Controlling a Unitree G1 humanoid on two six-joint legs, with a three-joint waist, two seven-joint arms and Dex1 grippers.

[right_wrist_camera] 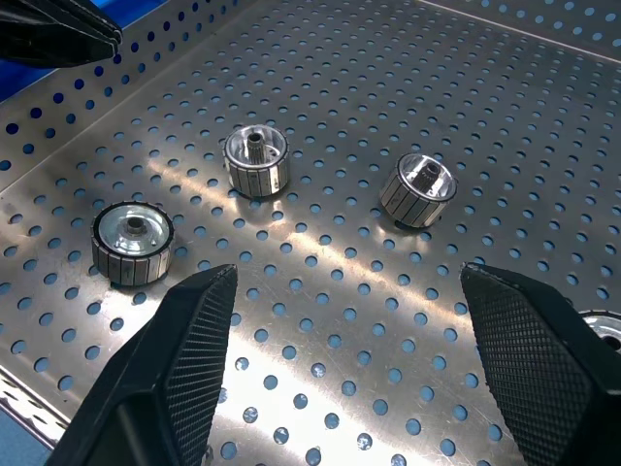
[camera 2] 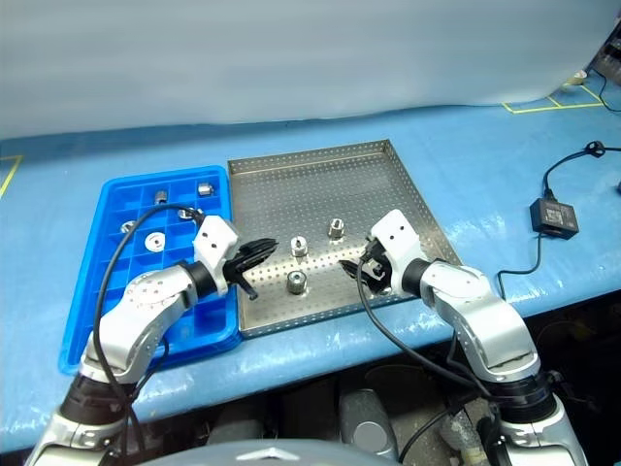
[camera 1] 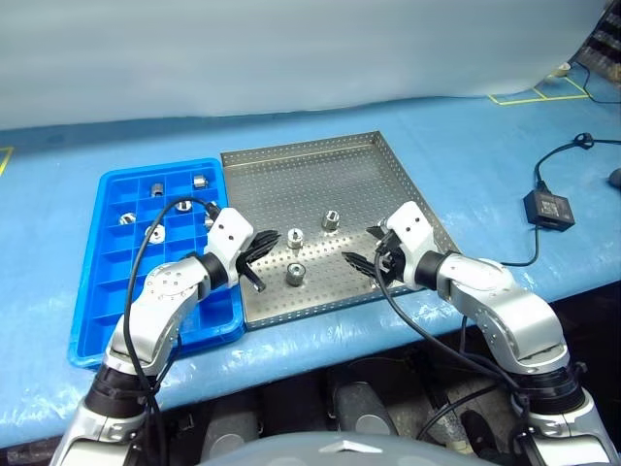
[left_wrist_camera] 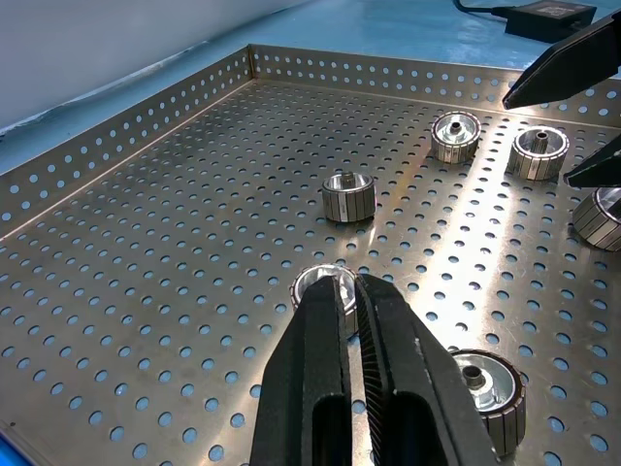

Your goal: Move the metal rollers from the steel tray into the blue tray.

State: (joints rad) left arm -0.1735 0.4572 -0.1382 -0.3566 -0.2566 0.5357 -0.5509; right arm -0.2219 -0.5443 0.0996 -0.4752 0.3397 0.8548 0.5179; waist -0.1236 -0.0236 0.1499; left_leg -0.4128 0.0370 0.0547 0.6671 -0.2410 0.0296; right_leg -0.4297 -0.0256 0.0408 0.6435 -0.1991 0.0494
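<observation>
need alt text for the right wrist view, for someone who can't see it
The right gripper hangs over the steel tray with its jaws wide open and nothing between them. Three metal rollers stand apart on the perforated floor ahead of it, and a fourth shows partly at the frame edge.

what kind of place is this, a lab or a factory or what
Probably a workshop or robot test bench set up for sorting parts. A perforated steel tray holds small metal rollers, a blue tray with compartments sits beside it on a blue-covered table, and yellow tape marks the surface.
</observation>
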